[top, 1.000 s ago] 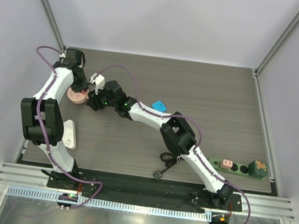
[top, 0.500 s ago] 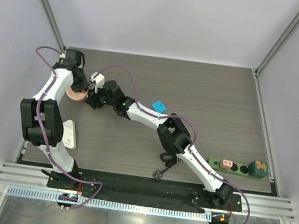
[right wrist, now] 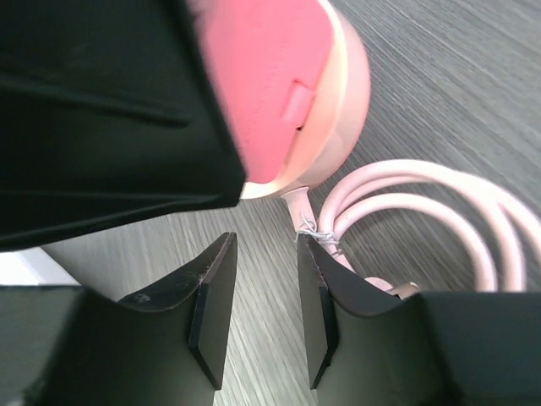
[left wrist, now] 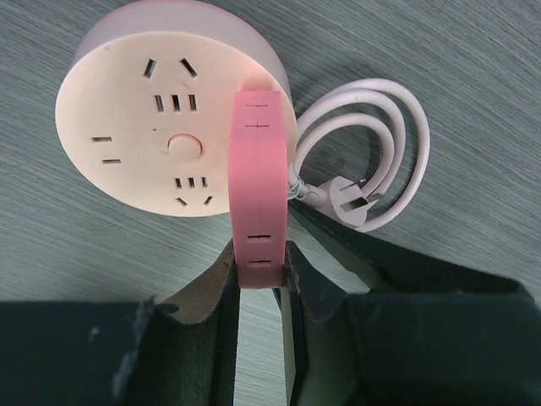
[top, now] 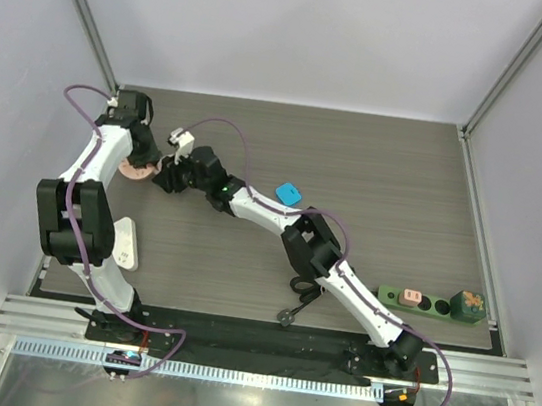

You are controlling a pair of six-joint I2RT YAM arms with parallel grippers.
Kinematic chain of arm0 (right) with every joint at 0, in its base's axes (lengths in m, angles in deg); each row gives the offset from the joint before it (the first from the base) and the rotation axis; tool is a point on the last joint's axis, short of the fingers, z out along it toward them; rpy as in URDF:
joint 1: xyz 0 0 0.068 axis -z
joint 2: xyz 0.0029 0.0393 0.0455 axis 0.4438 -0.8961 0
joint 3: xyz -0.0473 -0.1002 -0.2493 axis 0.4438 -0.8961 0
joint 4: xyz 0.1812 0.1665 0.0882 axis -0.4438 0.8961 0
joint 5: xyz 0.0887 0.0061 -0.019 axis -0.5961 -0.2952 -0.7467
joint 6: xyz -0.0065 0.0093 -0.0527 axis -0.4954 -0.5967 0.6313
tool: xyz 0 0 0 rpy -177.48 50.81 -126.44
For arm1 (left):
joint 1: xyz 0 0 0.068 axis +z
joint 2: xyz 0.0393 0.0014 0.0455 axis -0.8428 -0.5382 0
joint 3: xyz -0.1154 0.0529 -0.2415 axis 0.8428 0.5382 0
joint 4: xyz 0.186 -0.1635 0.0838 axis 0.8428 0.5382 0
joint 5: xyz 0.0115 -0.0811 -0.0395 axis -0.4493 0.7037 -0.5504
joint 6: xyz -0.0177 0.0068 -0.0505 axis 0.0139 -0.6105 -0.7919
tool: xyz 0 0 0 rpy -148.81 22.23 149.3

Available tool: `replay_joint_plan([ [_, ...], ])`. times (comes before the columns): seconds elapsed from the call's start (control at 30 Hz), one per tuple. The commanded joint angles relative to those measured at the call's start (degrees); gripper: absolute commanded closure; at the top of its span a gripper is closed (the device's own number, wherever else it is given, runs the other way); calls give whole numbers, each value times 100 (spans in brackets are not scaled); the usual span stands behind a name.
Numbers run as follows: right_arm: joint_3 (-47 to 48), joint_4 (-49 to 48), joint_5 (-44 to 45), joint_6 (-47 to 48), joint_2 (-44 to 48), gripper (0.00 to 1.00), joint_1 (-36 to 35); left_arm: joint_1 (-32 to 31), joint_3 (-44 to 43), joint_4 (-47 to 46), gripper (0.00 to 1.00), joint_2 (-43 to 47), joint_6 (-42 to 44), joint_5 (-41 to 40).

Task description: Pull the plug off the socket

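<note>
The dark green power strip [top: 391,294] lies flat along the bench's near edge at about four o'clock, long side running left to right. A pink plug [top: 409,297] sits in its left-hand outlet, beside two bare round black outlets. Its black cord [top: 297,288] lies coiled toward six o'clock.

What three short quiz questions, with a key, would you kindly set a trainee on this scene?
1. True or false: the left gripper clamps the pink plug.
2. The coiled white cord lies: A) beside the round socket; B) on top of it; C) under it.
3. Fill in: the right gripper has ____ between its jaws.
Key: 1 true; 2 A; 3 nothing.
</note>
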Motion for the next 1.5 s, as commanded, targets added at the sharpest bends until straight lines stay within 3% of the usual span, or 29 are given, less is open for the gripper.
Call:
replay_joint_plan([
  [0.0, 262, -384, -94, -912, -469, 59, 150, -25, -84, -239, 100, 325, 32, 239],
  [0.13, 535, -525, -199, -1599, -743, 61, 273, -25, -102, -231, 100, 255, 23, 257],
  [0.37, 114, -753, -926, -2356, -444, 63, 580, -25, -128, -248, 100, 237, -3, 345],
  [0.6, -458, -1570, -1823, -3068, -4, 62, 845, -25, -102, -257, 100, 228, -29, 275],
  [0.87, -950, -3126, -2519, -4289, 127, 52, 933, -25, -84, -336, 100, 202, -65, 486],
  [1.0, -1353, -3617, -2854, -4457, 634, 51, 933, -25, -67, -345, 100, 263, -56, 442],
  [1.07, -1985, -3838, -2863, -4353, 926, 50, 933, -25, -49, -371, 100, 299, -56, 433],
  [1.2, -2681, -3760, -2705, -3913, 1524, 50, 1038, -25, 21, -459, 100, 334, -39, 520],
  [1.47, -1593, -2689, -2713, -3860, 912, 48, 1293, -411, 126, -599, 100, 474, 260, 512],
])
